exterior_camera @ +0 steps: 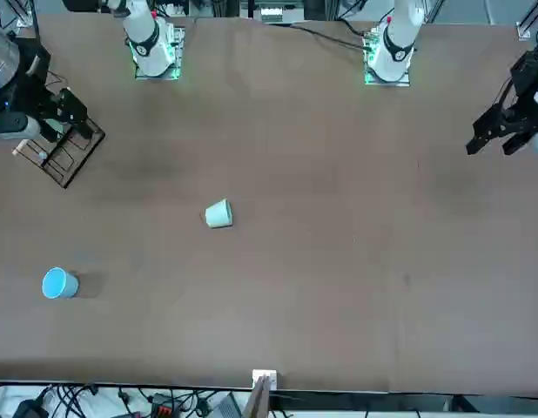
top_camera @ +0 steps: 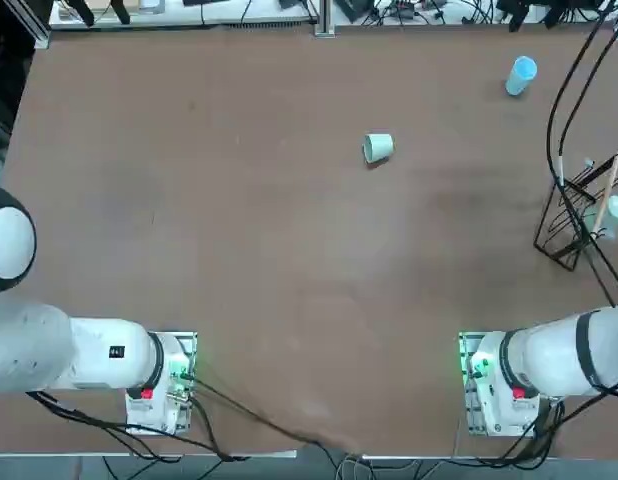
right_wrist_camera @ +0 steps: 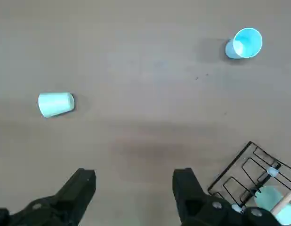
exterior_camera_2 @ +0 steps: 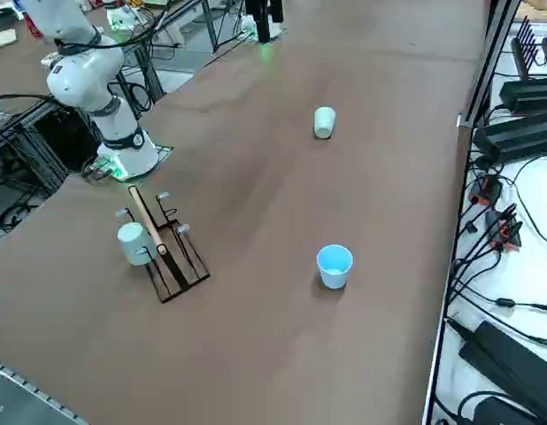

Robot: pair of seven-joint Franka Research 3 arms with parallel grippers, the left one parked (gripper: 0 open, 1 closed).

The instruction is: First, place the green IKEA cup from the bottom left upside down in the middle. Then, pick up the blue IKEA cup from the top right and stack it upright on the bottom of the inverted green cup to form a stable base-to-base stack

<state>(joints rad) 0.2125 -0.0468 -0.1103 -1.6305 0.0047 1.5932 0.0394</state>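
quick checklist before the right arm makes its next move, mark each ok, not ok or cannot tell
1. right gripper over the table on the robot's right side, jaws apart and holding nothing: ok
2. pale grey-green tapered plastic cup near mid-table placed upside down: not ok, it lies on its side
3. bright light blue tapered plastic cup upright, mouth up: ok
4. blue cup stacked on the pale cup's base: not ok, they stand apart
5. safe clearance between gripper and black wire rack: cannot tell
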